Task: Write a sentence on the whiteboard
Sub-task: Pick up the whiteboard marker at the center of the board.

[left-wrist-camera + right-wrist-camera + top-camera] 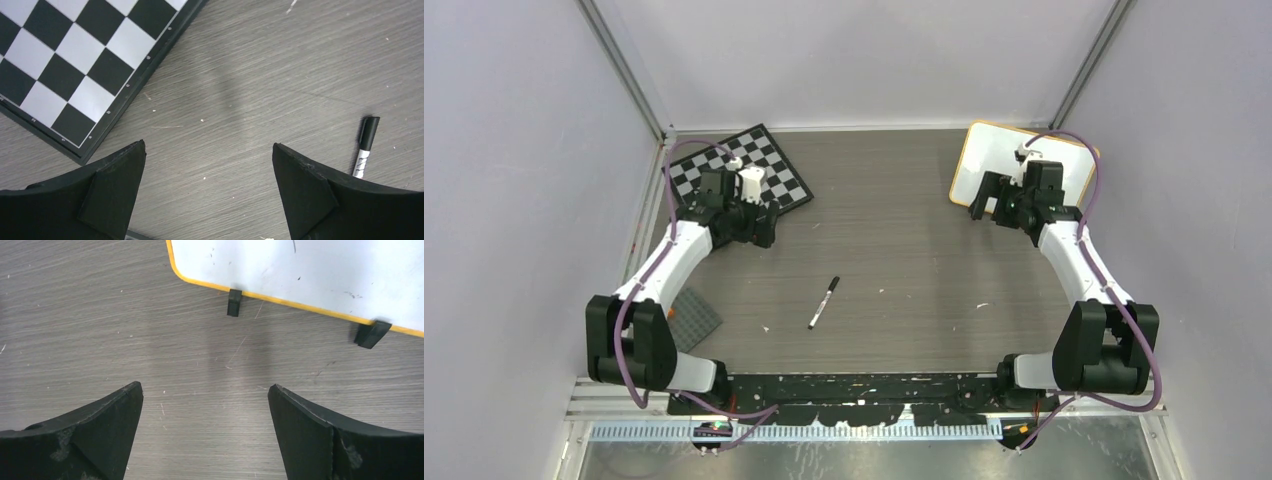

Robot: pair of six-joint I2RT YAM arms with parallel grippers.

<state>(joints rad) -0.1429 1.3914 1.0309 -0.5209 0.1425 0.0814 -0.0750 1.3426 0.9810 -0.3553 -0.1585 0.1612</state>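
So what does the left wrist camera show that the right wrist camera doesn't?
Only the left wrist view shows the black-and-white chequered chessboard and the slim white marker pen with its black cap. Only the right wrist view shows the flat white whiteboard with its orange rim and two black clip feet. Both show the grey wood-grain table and an open, empty gripper: the left gripper in one, the right gripper in the other.
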